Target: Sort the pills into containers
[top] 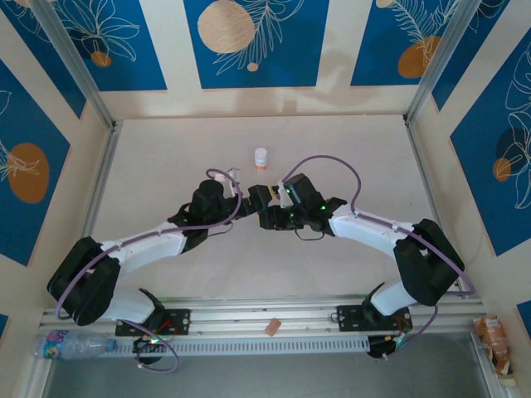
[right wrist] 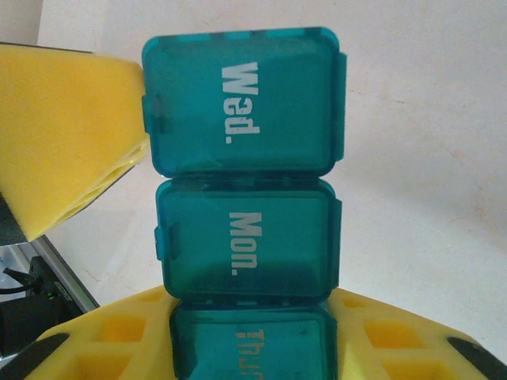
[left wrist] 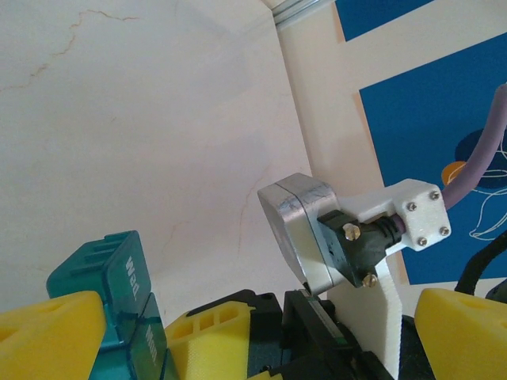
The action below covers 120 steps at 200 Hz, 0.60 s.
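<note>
At mid-desk point(top: 166, 157), seen from above, both arms meet tip to tip, just near of a small white bottle point(top: 260, 157) with an orange-red band. The right claw point(right wrist: 253, 340) is closed on a teal strip point(right wrist: 242, 158) of 3 joined compartments, its 2 yellow fingers pressed to either side of the end compartment, whose lid shows part of "Thu". The strip juts out past the fingers above the desk, with "Mon." on the middle lid and "Wed." on the far one. The left claw point(left wrist: 257, 317) is spread wide and grips nothing. The strip's far end sits between its fingers, close against 1 yellow finger point(right wrist: 71, 134); whether they touch I cannot tell. In the left wrist view the "Wed." end rises just behind that finger.
</note>
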Each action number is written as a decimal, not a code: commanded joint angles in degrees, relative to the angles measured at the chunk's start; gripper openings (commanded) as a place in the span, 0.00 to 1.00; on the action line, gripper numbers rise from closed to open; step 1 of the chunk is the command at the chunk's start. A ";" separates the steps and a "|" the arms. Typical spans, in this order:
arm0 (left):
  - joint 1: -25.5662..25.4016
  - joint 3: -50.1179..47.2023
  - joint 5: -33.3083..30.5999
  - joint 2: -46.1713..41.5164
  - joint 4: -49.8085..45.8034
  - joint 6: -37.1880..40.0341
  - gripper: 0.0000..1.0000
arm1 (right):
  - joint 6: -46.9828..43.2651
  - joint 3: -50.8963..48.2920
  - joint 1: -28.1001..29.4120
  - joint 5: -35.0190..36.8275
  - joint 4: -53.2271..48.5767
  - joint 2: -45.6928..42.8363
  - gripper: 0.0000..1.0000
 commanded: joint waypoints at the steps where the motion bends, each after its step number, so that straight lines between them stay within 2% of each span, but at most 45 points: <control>1: -0.96 1.23 0.82 0.70 2.54 -0.94 1.00 | 0.25 1.64 1.10 -1.28 0.92 0.61 0.24; 120: -2.78 3.25 -0.26 -0.25 2.94 -1.81 1.00 | 0.13 1.82 1.24 -0.57 1.01 2.81 0.24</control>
